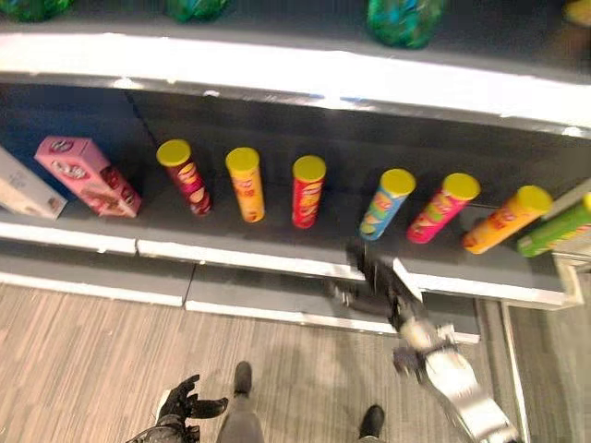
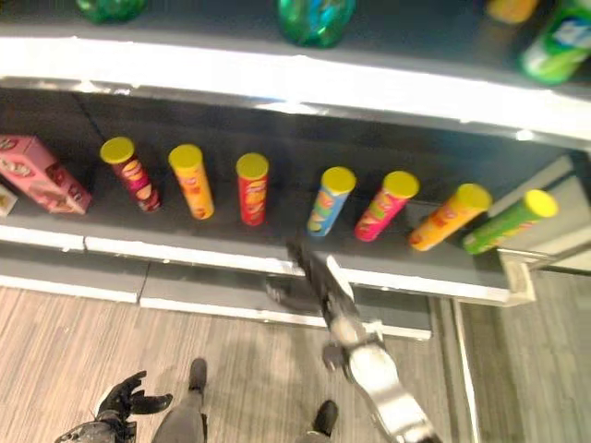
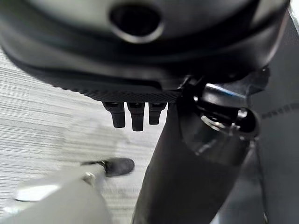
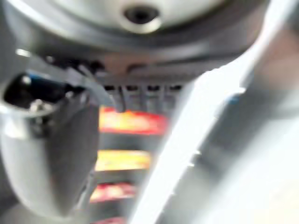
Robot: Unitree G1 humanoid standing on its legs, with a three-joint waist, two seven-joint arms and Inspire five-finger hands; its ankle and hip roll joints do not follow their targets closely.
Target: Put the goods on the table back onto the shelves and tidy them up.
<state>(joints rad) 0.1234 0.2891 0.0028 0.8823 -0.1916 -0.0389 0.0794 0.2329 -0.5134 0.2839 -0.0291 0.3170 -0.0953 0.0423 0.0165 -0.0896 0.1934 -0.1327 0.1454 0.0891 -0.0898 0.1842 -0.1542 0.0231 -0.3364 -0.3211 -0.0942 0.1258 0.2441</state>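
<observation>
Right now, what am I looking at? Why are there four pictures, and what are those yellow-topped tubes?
This is a walking robot with two arms. Two pictures come from cameras in its head, looking down at a shop shelf. The other two come from cameras on its wrists, very close up.

On the shelf stand seven snack tubes with yellow lids, such as the red tube, beside a pink box.

The right hand reaches toward the shelf's front edge and seems to hold nothing. The left hand hangs low over the floor, fingers spread, empty.

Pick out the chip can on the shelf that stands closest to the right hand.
The blue chip can, fourth from the left in the row. It stands just above the right hand; the red one beside it sits farther left.
</observation>
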